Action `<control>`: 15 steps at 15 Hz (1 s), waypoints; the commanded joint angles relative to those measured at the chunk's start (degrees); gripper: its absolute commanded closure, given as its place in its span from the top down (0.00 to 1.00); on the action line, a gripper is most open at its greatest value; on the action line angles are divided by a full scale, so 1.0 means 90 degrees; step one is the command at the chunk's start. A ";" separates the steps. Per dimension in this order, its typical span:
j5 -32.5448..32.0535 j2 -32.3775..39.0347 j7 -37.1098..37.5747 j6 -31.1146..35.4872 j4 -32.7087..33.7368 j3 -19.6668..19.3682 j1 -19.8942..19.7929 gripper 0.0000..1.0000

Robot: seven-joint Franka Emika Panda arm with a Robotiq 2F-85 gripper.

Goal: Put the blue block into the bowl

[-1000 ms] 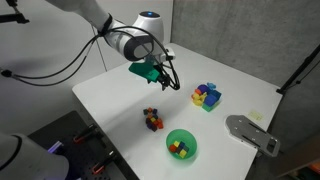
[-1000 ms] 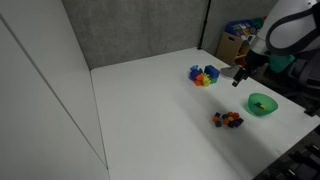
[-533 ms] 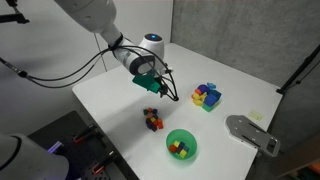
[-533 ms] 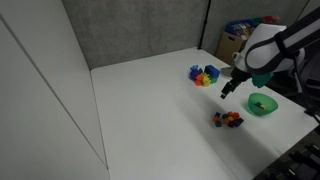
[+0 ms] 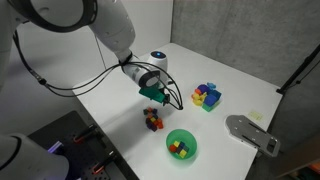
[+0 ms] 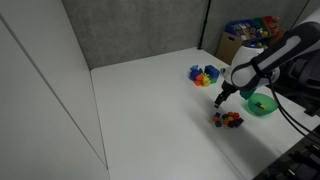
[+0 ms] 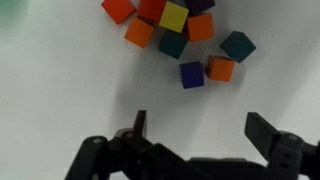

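1. gripper (image 7: 198, 125): jaws spread wide with nothing between them; in the wrist view it hangs over bare table (image 7: 60, 90), short of the cubes; in both exterior views it sits low, just beside the loose cluster (image 5: 153, 121)
2. blue block (image 7: 192, 74): tiny dark-blue cube lying on the table at the near edge of the cluster; its near face is free; orange cube (image 7: 221, 69) is just beside it on one flank, and I cannot tell if they touch
3. behind it come a teal cube (image 7: 172, 44), a yellow cube (image 7: 174, 16) and more orange and red ones, packed tight
4. bowl (image 5: 168, 143): bright green, on the table near the cluster on the side away from the arm; a few small cubes are already inside; the blue block is not in it yet
5. pile of bigger blocks (image 5: 207, 96): well apart, not part of this job
6. step, as I judge it: I am in the approach, with the grasp not begun; next I want to push forward until the block sits between the fingers, then drop and clench; the orange neighbour crowds one finger's lane, so I would turn the wrist or nudge carefully, otherwise I risk pinching two cubes or knocking the block deeper into the cluster; after that comes lift, carry over the bowl rim, and release
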 commanded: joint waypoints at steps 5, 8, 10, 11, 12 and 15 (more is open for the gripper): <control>-0.0907 0.0830 0.0786 0.0285 0.0587 -0.0588 0.0593 1.00; -0.1052 0.0938 0.0998 0.0346 0.0619 -0.0709 0.0799 1.00; -0.1123 0.1002 0.1113 0.0404 0.0643 -0.0793 0.0924 1.00; -0.1149 0.1033 0.1156 0.0456 0.0648 -0.0834 0.0974 1.00; -0.1156 0.1064 0.1193 0.0493 0.0648 -0.0847 0.0995 1.00; -0.1131 0.1167 0.1208 0.0528 0.0655 -0.0836 0.0990 1.00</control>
